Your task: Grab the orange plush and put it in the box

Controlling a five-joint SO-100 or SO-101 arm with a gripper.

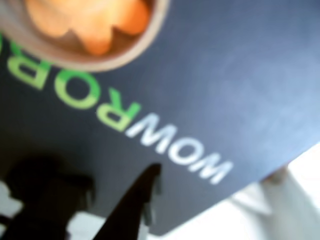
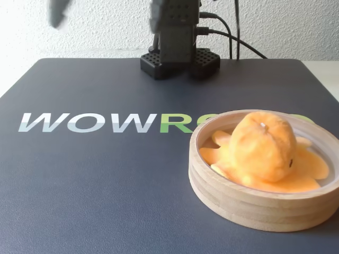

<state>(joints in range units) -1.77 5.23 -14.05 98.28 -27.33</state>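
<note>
The orange plush (image 2: pixel 265 145) lies inside the round wooden box (image 2: pixel 249 203) at the front right of the mat, head up and tentacles spread on the bottom. In the wrist view the plush (image 1: pixel 90 20) and the box rim (image 1: pixel 115 60) show blurred at the top left. My gripper (image 1: pixel 95 175) is raised well away from them. Its dark fingers (image 1: pixel 142 192) stand apart over the mat with nothing between them. In the fixed view the gripper (image 2: pixel 58 13) is a blurred grey shape at the top left, high above the mat.
A dark mat (image 2: pixel 106 180) with "WOWROBO" lettering (image 2: pixel 90 123) covers the table. The arm's black base (image 2: pixel 179 61) with cables stands at the back centre before a white wall. The mat's edge and white surface (image 1: pixel 260 210) show in the wrist view.
</note>
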